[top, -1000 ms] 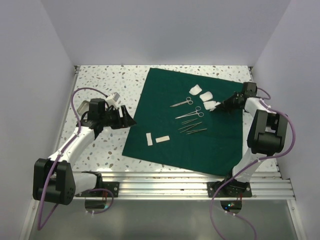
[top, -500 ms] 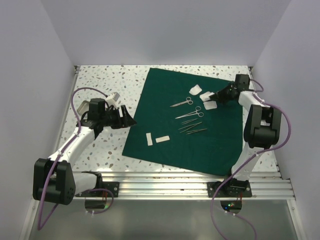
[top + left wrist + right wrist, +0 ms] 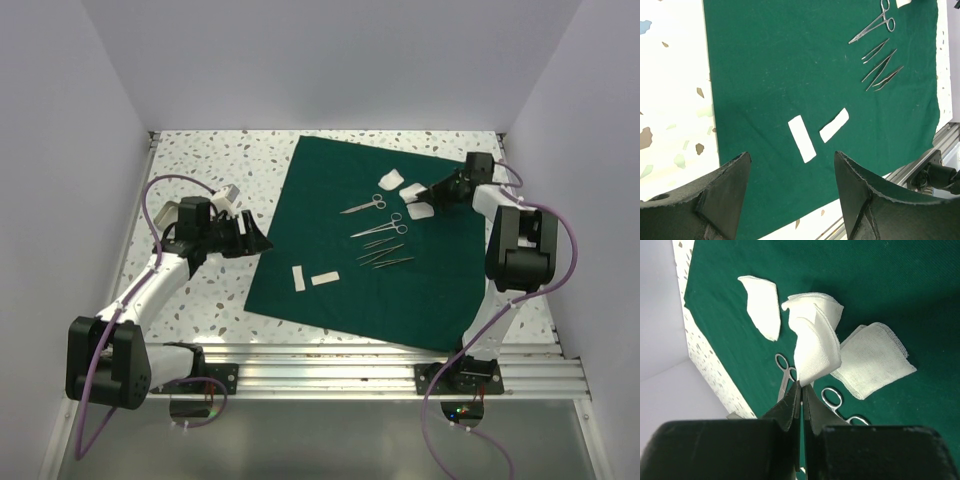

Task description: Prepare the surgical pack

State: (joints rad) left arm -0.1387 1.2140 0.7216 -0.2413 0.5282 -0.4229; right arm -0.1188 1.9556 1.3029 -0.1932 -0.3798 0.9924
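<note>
Gauze [image 3: 812,347], white and crumpled, is being pinched by one corner in the right claw [image 3: 801,386] over the dark green drape [image 3: 330,215], upper right of the overhead frame; that claw has shifted up-frame. Left claw [image 3: 790,156] is staying spread, empty.

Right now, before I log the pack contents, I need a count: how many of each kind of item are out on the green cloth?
Gauze pads: 3, one pinched in the right gripper
White strips: 2
Ring-handled scissors or clamps: 2
Forceps: 3
Total: 10
</note>
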